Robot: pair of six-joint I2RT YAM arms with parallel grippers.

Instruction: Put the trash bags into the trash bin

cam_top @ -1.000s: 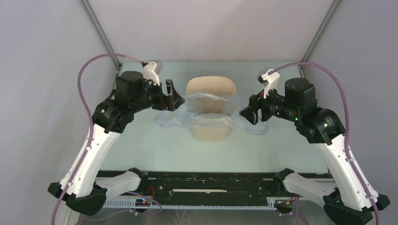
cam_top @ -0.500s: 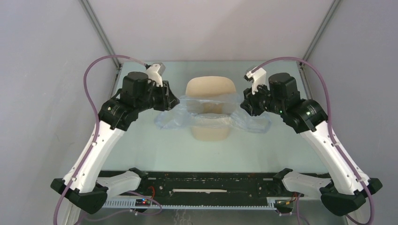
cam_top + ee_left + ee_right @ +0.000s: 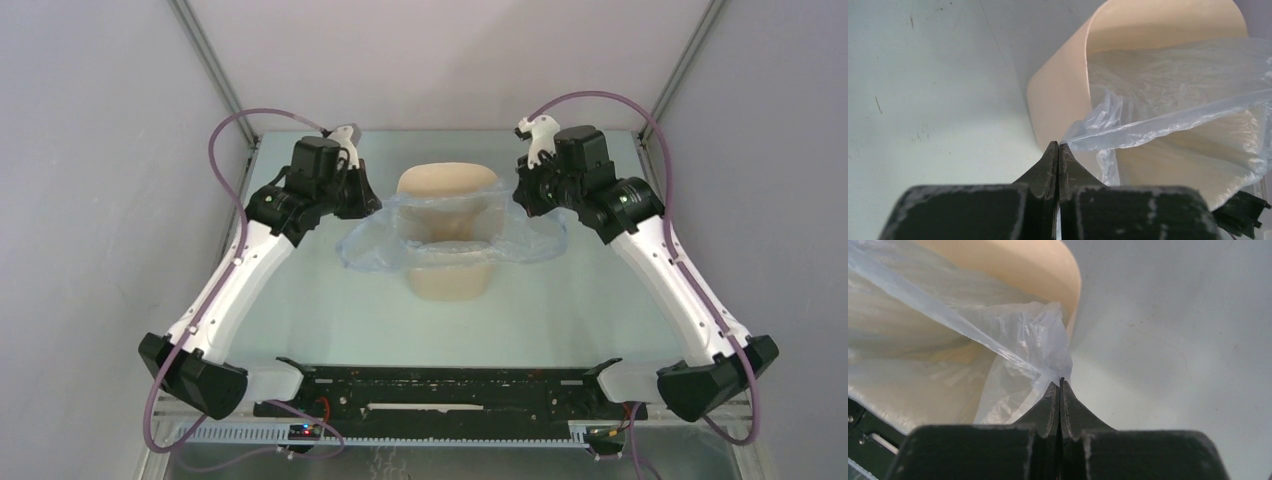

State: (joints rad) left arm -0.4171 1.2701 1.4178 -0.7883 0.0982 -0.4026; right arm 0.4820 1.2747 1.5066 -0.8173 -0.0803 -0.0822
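The beige trash bin [image 3: 448, 285] stands upright in the middle of the table. A thin pale-blue trash bag [image 3: 375, 250] is spread across its mouth and hangs over both sides. My left gripper [image 3: 368, 205] is at the bin's left rim, and its fingertips [image 3: 1058, 146] are shut on an edge of the bag [image 3: 1168, 117] beside the bin wall [image 3: 1058, 95]. My right gripper [image 3: 520, 200] is at the right rim, shut [image 3: 1060, 382] on the opposite edge of the bag [image 3: 1033, 335], with the bin [image 3: 1038, 270] just to its left.
Pale green tabletop [image 3: 320, 310] surrounds the bin. Grey enclosure walls stand to the left, right and back. A black rail [image 3: 450, 390] with both arm bases runs along the near edge.
Both grippers have moved farther back toward the bin's rim and closed from open onto the bag's edges. The bag now sits higher and tighter across the bin's mouth.
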